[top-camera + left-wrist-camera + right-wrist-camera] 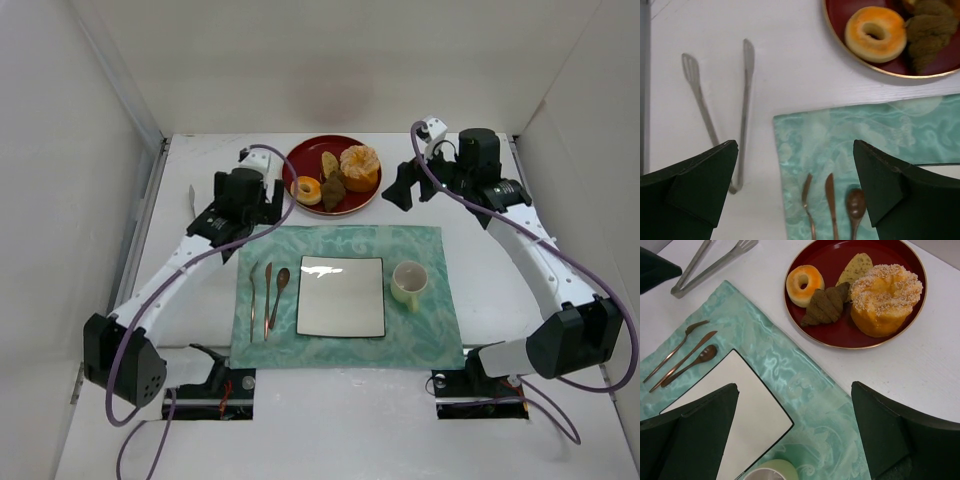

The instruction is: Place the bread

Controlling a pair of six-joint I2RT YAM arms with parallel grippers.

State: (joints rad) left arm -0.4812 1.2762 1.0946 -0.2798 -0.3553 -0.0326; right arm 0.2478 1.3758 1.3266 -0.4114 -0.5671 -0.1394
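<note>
Top external view shows the bread point(333, 188), a dark croissant shape, lying on the red plate point(310, 148) at the far side of the desk point(330, 400). It is not yet on the square white plate point(341, 300) in the middle of the green mat point(430, 320), which looks like the intended landing spot.

The right end effector point(405, 185) hovers just beside the red plate with its jaws spread wide and nothing between them. The left end effector point(245, 205) is also wide open and empty, hanging over the mat's far left corner with a pair of metal tongs point(745, 100) lying on the desk just beside it.

The step in hand appears to be the pick. From the right wrist view the bread point(826, 305) is boxed in: a ring doughnut point(805, 285) touches one side, a large sugared bun point(885, 297) sits against the other, and a pale oval bread point(856, 268) meets its far tip.

A good grasp would come straight down, with the jaws turned across the croissant's narrow middle so the fingers drop into the small gaps rather than onto its neighbours. Closing gently should matter, since the pastry probably crushes easily. A vertical lift before any sideways travel would likely keep the doughnut from being dragged along. The carry should clear the cup point(409, 283) and end low over the white plate's centre.
</note>
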